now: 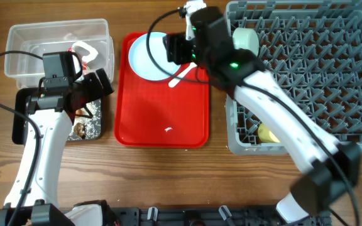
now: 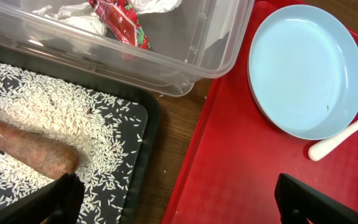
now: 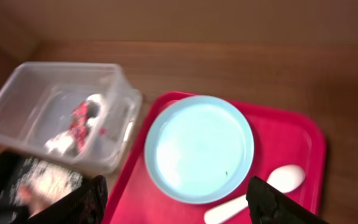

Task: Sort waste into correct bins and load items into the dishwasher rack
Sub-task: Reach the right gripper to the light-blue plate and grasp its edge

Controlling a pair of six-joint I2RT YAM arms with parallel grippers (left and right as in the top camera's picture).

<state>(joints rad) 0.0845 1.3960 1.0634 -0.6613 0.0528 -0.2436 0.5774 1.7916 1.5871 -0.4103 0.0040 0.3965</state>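
Note:
The pale blue plate [image 1: 148,58] and white spoon [image 1: 182,76] lie at the back of the red tray [image 1: 162,107]; a small white scrap [image 1: 168,130] lies near its front. My right gripper [image 1: 176,47] hovers open and empty over the plate [image 3: 197,146] and spoon [image 3: 260,193]. My left gripper [image 1: 96,85] is open and empty above the gap between the black tray [image 2: 148,143] and the red tray [image 2: 241,174]. The black tray holds rice [image 2: 73,112] and the carrot stick [image 2: 30,149]. The clear tub [image 2: 185,68] holds the red-and-white wrapper [image 2: 120,22] and paper. The pale green bowl is at the back left of the grey rack.
The grey dishwasher rack [image 1: 307,75] stands at the right, with a pale green bowl [image 1: 247,39] at its back left and a yellow cup [image 1: 268,133] at its front left. My right arm crosses the rack's left side. The clear tub [image 1: 58,47] is at the back left.

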